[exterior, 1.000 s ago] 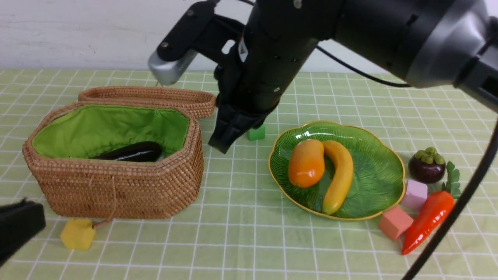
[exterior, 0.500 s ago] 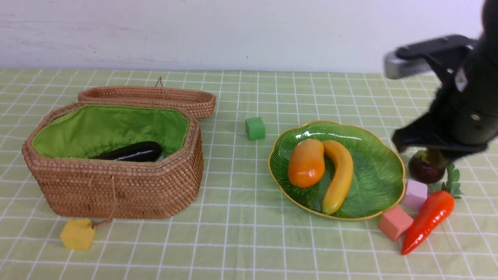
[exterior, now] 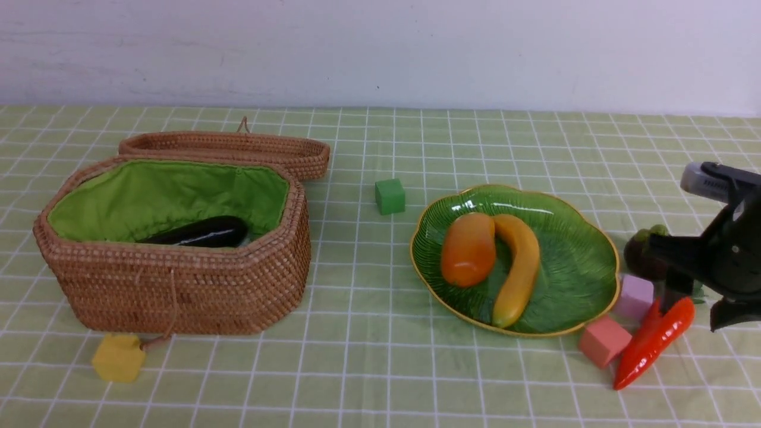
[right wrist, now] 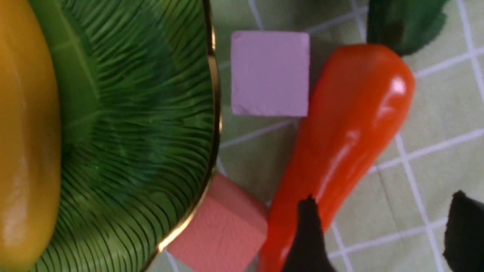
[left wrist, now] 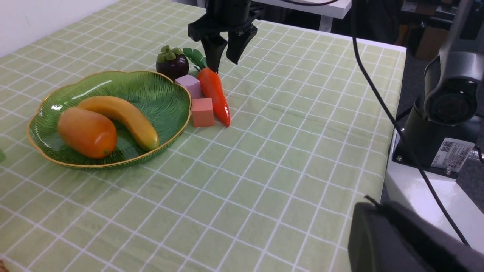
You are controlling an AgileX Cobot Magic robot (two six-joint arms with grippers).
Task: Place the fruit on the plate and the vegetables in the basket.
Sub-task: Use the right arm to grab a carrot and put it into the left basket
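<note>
Right end effector (exterior: 701, 303) open and empty, one finger (right wrist: 308, 234) over the thick end of the carrot (exterior: 651, 342), right edge of front view; left end effector (left wrist: 393, 238) closed. Lilac cube (exterior: 634, 296) and salmon cube (exterior: 603, 340) sit between carrot and plate (exterior: 594, 238) rim, mangosteen (left wrist: 172, 64) just above them. Banana (exterior: 517, 267) and mango (exterior: 468, 248) on plate, eggplant (exterior: 202, 232) in basket (exterior: 178, 291), left.

On the checked-cloth bench (exterior: 368, 368), the brown woven wicker basket (exterior: 178, 285) stood left, holding the slim dark-purple eggplant (exterior: 202, 232). Its flat woven lid (exterior: 226, 148) lay behind it, and a yellow cube (exterior: 119, 356) lay near its left corner. A green cube (exterior: 390, 197) sat between the basket and the green ribbed glass plate (exterior: 571, 261). On the plate, the orange oval mango (exterior: 468, 249) lay left of the yellow banana (exterior: 517, 267). Right of the plate, far to near, lay the dark-purple mangosteen (left wrist: 172, 65), a lilac cube (exterior: 634, 295), a salmon cube (exterior: 603, 341) and the orange-red carrot (exterior: 651, 342).
</note>
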